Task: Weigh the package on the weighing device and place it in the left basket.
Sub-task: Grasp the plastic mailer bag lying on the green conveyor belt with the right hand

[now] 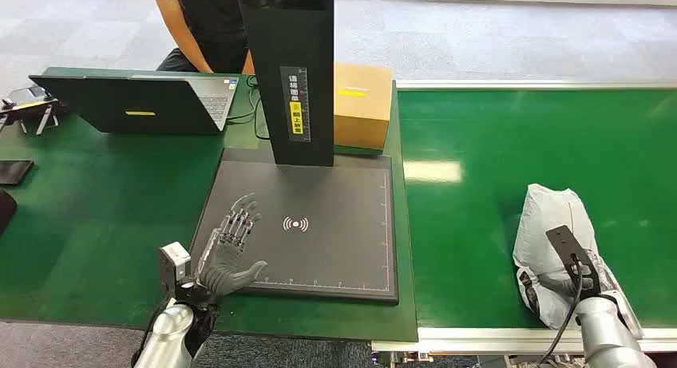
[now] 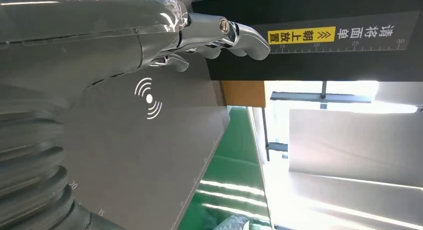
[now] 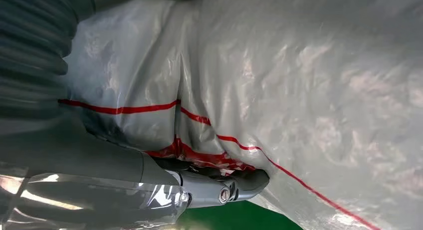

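White poly-bag package (image 1: 551,232) at 4 o'clock is gripped by the right hand (image 1: 568,282) through slack film, so slippage is judged likely on lifting; left hand (image 1: 231,252) is held open over the scale platform (image 1: 335,224).

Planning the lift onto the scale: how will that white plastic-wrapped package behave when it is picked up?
The package will probably sag rather than stay stiff: its white film is wrinkled and dents where the right hand presses in. The glossy wrap may be slippery. Lying long and lumpy on the green belt, it seems unlikely to roll.
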Controlling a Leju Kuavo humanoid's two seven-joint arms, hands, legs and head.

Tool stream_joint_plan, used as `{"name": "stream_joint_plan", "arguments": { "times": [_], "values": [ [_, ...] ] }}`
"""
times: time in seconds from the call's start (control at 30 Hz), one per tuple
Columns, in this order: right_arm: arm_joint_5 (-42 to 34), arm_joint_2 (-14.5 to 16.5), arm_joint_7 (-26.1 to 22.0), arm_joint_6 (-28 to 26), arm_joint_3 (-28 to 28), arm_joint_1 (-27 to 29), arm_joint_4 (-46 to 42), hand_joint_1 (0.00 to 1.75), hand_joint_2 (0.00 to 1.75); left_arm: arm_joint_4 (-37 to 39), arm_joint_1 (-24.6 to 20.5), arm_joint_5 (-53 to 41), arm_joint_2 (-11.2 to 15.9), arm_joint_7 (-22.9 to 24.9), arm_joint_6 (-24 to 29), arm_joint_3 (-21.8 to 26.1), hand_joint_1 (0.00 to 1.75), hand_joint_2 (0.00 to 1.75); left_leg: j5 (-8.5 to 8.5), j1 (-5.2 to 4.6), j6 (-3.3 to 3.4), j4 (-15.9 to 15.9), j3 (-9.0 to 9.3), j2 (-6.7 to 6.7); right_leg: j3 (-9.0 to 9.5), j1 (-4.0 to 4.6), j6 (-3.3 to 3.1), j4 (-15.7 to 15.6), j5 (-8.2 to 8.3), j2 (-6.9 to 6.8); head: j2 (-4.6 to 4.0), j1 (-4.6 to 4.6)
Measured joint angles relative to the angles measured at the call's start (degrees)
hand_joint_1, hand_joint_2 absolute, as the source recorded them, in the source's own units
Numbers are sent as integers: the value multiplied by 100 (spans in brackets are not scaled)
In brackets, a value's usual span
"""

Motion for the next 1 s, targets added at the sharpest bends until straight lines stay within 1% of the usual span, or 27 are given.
{"name": "stream_joint_plan", "arguments": {
  "times": [0.23,0.4,0.53,0.6,0.77,0.87,0.93,1.0],
  "values": [
    [-84,-126,-123,96,-20,5,142,175,175,142,-71,0,-6,-30,-1,-33,0,175,0,5,29,1,4,-4,30,-1,37,-43,24,-1,0,2],
    [-164,-163,-260,188,-49,28,180,175,175,193,-86,0,-8,-36,1,-35,0,175,-3,6,40,1,4,-3,41,0,50,-65,32,1,0,1],
    [-222,-165,-416,284,-57,52,189,175,175,223,-90,1,-7,-37,2,-35,0,175,-6,7,50,1,4,-2,46,1,57,-75,36,2,0,2],
    [-267,-165,-581,260,-60,67,189,175,175,230,-88,2,-7,-38,14,-35,0,175,-6,7,51,1,0,-2,48,0,61,-75,39,3,0,3],
    [-492,-87,-1395,-249,-68,119,136,175,175,183,-17,31,-8,-3,36,-27,0,175,-5,3,52,1,-11,6,39,-5,71,-74,46,13,0,3],
    [-713,60,-2216,-661,-62,237,-101,175,175,50,62,61,-8,74,21,-15,0,175,-2,-7,55,1,-30,9,13,-13,72,-60,48,14,0,3],
    [-925,194,-2780,-929,-32,340,-415,175,175,-67,106,98,-8,133,-3,-8,0,175,8,-18,62,1,-52,7,-18,-24,73,-46,49,11,0,2],
    [-1166,338,-3232,-1219,21,447,-846,175,175,-173,135,135,-8,184,-27,-4,0,175,18,-25,67,1,-74,2,-44,-30,73,-37,49,3,0,2]
  ]
}}
